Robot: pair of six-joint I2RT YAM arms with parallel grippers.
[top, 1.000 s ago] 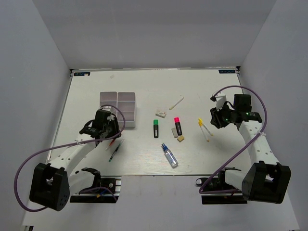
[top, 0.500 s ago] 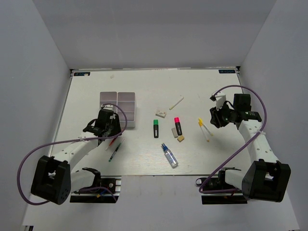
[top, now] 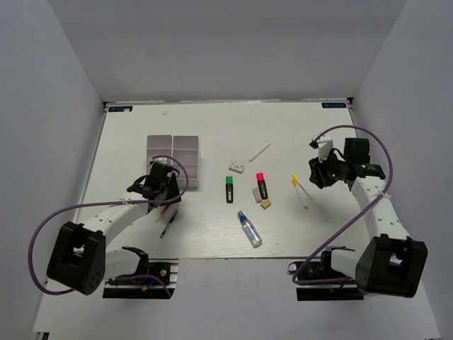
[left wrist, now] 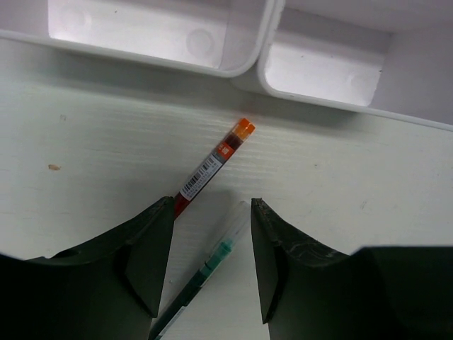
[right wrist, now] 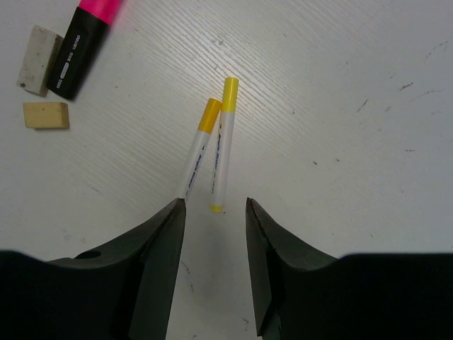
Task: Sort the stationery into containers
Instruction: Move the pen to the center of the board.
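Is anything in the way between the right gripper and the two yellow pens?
No, nothing visible is in the way. The yellow-tipped pens lie just ahead of the open right gripper, with only bare table around them. The pink-capped highlighter and the tan eraser lie off to one side.

High overview, wrist views close above pens

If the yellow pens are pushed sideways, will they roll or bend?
Probably roll: the yellow pens look thin and round, lying on the flat table. Bending seems unlikely; both look straight and rigid. Nearly touching, they may move together.
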